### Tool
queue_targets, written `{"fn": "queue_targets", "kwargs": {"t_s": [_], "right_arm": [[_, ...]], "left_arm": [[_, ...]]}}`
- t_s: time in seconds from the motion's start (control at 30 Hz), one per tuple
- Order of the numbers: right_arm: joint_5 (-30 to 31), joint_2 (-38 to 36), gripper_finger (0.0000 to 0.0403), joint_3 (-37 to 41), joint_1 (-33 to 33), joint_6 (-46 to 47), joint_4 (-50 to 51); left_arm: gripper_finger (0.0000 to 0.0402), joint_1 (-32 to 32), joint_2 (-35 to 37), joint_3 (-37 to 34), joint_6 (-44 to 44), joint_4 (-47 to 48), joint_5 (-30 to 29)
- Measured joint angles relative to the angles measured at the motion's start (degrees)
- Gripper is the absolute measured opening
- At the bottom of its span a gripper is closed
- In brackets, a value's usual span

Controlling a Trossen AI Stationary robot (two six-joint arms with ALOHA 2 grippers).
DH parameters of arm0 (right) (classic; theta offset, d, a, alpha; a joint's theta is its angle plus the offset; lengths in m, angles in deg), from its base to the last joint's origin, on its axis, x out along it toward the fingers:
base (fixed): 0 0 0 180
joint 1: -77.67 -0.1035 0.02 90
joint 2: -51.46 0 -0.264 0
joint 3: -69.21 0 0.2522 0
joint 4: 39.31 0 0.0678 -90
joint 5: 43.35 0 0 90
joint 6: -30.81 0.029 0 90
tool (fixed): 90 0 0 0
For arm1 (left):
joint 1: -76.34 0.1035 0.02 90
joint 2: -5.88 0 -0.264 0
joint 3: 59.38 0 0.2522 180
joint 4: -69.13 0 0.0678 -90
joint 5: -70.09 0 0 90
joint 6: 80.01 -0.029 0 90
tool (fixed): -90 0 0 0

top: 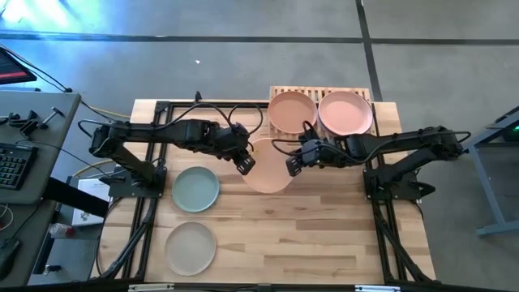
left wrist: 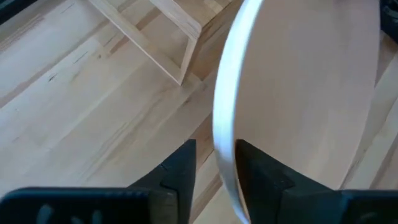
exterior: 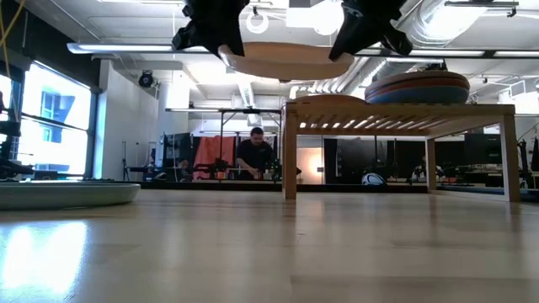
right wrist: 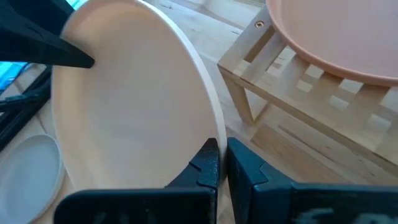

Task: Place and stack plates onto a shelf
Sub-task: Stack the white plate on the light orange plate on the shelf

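Your right gripper's [top: 292,165] fingers [right wrist: 205,163] are pinched tight on the rim of the pale cream-pink plate [top: 268,166], and they carry it in the air just in front of the shelf [top: 279,92]. Your left gripper's [top: 244,163] fingers [left wrist: 180,163] straddle the opposite rim with a gap showing on one side only, so from the left wrist view you appear to have no firm hold there, though the angle is poor and I cannot rule out a light touch.

That leaves the plate hanging from one edge pinch. If you swing it towards the shelf quickly, it may pivot in the right fingers and slide out onto the table [top: 324,235].

Watch the left fingers too: pull that arm away at an angle and a fingertip could catch the rim and lever the plate loose.

The shelf already holds a peach plate [top: 292,111] and a pink plate [top: 345,112] atop its stack. Come in too low and the carried plate's edge could strike the shelf's front rail or shove a stack. Release it off-centre and it may tip.

The sage green plate [top: 195,188] and beige plate [top: 190,247] lie well clear on the table.
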Motion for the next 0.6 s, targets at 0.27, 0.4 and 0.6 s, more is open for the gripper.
{"fn": "queue_targets", "kwargs": {"t_s": [0.27,0.4,0.6], "right_arm": [[-0.38,0.00,0.0000,0.00,0.02,0.32,-0.61],[-1.28,0.00,0.0000,0.00,-0.01,0.63,-0.58],[-2.21,0.00,0.0001,0.00,0.00,-0.45,-0.55]], "left_arm": [[0.0024,0.01,0.04,0.00,-1.01,-0.02,-0.11],[0.0008,0.06,0.07,0.00,-1.09,0.04,-0.89],[0.0008,0.02,0.07,0.00,-1.66,0.10,-0.67]]}}
